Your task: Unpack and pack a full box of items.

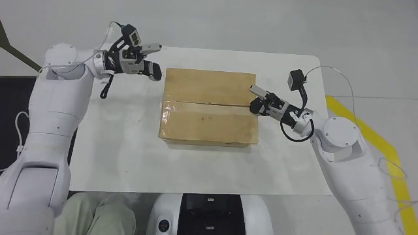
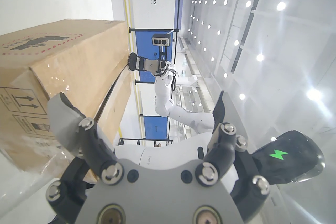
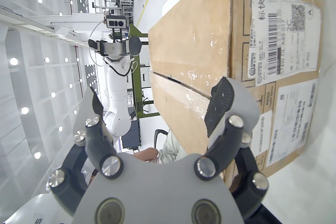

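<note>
Nearest, the right gripper has its fingers spread wide with nothing between them. One padded tip sits at the top edge of the box, at its right end, just where the seam runs out. Whether the tip touches the cardboard I cannot tell. The left gripper is likewise wide open and empty. It is just beside the far corner of the box's left end, and in the top view it looks apart from the cardboard.

Between them the box lies flat about the middle of the desk, a little toward the far edge, with its long sides parallel to that edge. It is closed. Two top flaps meet along its length, with a thin dark gap at the right end and patches of glossy tape near the left. Shipping labels cover the right end face.

Since the task calls it full, it is probably too heavy for one gripper to lift and best left where it stands. The cardboard looks stiff at the corners, but the flaps should bend easily and the taped patches may be slick. The best hold is likely a flap's free edge at the gap by the right end, with one finger slipped under to peel it up. The other arm could steady the left end so the box does not slide.
</note>
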Tool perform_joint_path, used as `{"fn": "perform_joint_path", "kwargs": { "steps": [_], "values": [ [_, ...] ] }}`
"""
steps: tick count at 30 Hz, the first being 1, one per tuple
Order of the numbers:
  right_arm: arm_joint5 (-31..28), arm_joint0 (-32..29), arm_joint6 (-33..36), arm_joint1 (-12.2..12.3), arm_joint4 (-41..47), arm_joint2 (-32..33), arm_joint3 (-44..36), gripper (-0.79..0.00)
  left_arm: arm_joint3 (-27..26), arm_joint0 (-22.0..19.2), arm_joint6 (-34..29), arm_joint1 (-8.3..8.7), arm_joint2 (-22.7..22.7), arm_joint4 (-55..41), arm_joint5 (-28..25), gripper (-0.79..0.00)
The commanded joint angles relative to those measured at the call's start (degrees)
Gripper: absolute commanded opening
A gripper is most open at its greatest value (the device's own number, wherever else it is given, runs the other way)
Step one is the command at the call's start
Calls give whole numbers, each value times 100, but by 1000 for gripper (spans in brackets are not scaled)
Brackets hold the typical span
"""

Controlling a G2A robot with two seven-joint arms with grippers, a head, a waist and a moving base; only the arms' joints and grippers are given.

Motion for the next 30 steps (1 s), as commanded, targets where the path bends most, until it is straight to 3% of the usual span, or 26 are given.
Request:
{"fn": "perform_joint_path", "kwargs": {
  "steps": [1,8,13,19,30],
  "values": [
    [0,0,0,0,0,0,0,0,-196,193,204,43,-189,-98,19,0],
    [0,0,0,0,0,0,0,0,-1104,736,1313,163,-870,-344,245,0],
    [0,0,0,0,0,0,0,0,-1634,668,2200,173,-1043,-410,767,0],
    [0,0,0,0,0,0,0,0,-1543,57,2638,127,-740,-196,1339,0],
    [0,0,0,0,0,0,0,0,-1543,57,2638,127,-740,-196,1339,0]
  ]
}}
